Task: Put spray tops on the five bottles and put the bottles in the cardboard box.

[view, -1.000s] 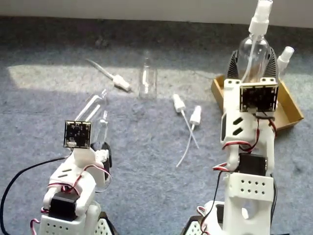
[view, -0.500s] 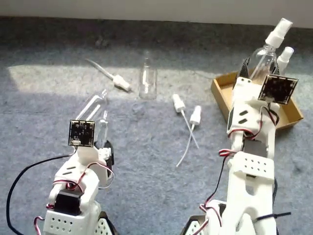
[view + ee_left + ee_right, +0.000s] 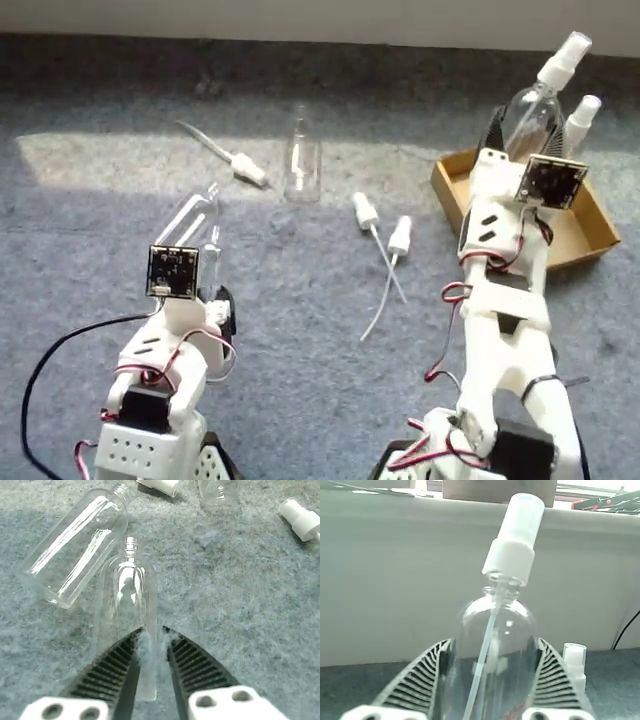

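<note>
My right gripper (image 3: 490, 652) is shut on a clear bottle (image 3: 492, 630) with a white spray top (image 3: 512, 535), held tilted above the cardboard box (image 3: 592, 236). A second capped bottle (image 3: 582, 112) stands in the box beside it. My left gripper (image 3: 152, 632) is low over a clear uncapped bottle (image 3: 125, 592) lying on the carpet, its fingers a narrow gap apart and holding nothing. Another uncapped bottle (image 3: 75, 550) lies just beside that one. A third open bottle (image 3: 301, 160) lies on its side mid-table. Three loose spray tops (image 3: 246, 167) (image 3: 365, 210) (image 3: 400, 236) lie nearby.
Grey carpet covers the table, with a pale wall along the far edge. The box sits at the far right, partly under the right arm (image 3: 505, 300). The long tubes of the loose spray tops trail across the carpet between the two arms.
The right arm swung the capped bottle rightward and tilted it over the box. The left arm edged slightly forward toward the lying bottles.
</note>
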